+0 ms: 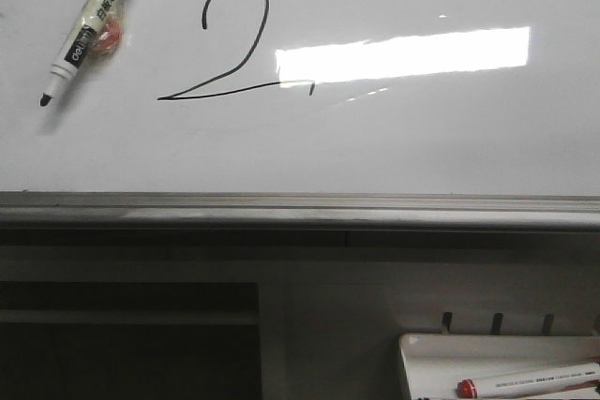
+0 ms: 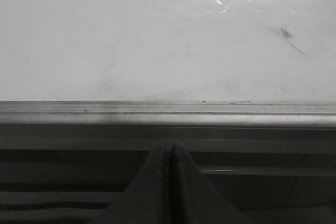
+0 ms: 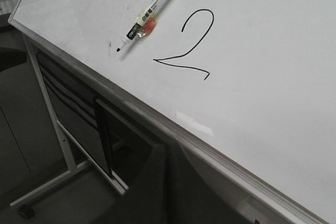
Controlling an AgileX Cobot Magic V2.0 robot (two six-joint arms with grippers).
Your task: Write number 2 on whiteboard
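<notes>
Tools: left tool (image 2: 169, 153) and right tool (image 3: 167, 153) both closed on nothing, held low off the whiteboard (image 1: 450, 147) rail. Number 2 (image 1: 234, 44) sits complete; uncapped marker (image 1: 89, 30) lies at its 9 o'clock. Risk: a re-approaching arm could smear wet ink or knock the marker.

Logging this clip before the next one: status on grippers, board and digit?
Left gripper shut, empty. Right gripper shut, empty. Number 2 drawn on whiteboard. Uncapped marker lying left of it; nothing blocking.
</notes>
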